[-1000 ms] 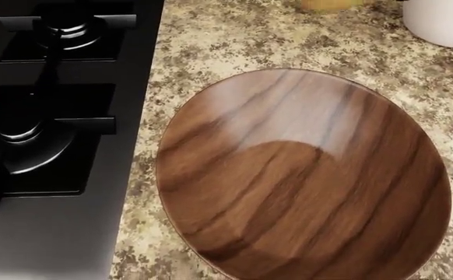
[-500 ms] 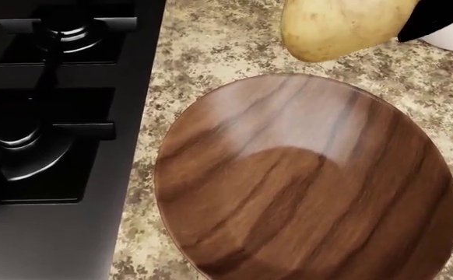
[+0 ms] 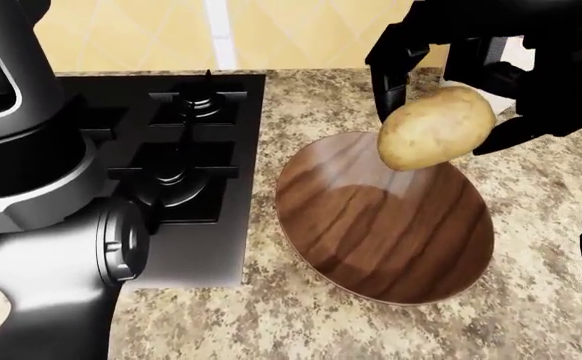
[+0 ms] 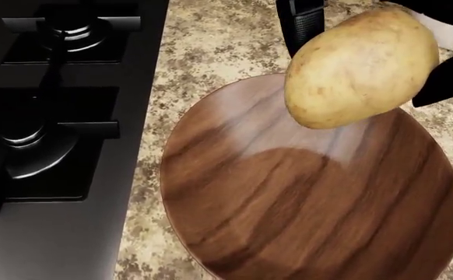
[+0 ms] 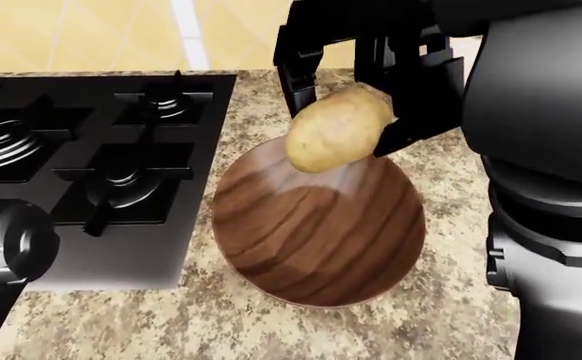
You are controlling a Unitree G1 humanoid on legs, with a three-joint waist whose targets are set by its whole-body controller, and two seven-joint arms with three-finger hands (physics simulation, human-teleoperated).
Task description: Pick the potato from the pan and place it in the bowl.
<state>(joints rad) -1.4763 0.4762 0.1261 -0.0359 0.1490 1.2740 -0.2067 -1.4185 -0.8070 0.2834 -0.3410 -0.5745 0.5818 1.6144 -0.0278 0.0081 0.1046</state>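
Observation:
A tan potato [image 3: 436, 127] hangs above the upper right part of a wide wooden bowl [image 3: 391, 240], clear of the wood. My right hand [image 3: 449, 112] is shut on it: one black finger [image 3: 386, 86] presses its left side, others [image 3: 516, 135] its right. In the head view the potato [image 4: 359, 67] covers the bowl's [image 4: 288, 210] upper right rim. The bowl holds nothing. No pan shows in any view. My left hand is out of sight; only its arm [image 3: 41, 187] fills the left of the left-eye view.
A black gas stove [image 3: 186, 161] with raised burner grates lies left of the bowl on the speckled granite counter [image 3: 301, 315]. A white object [image 4: 443, 30] peeks from behind the potato in the head view. My right arm [image 5: 551, 150] fills the right-eye view's right side.
The potato, held in my right hand, came down from the top edge of the head view to a spot over the bowl's upper right part. The bowl and stove stayed put.

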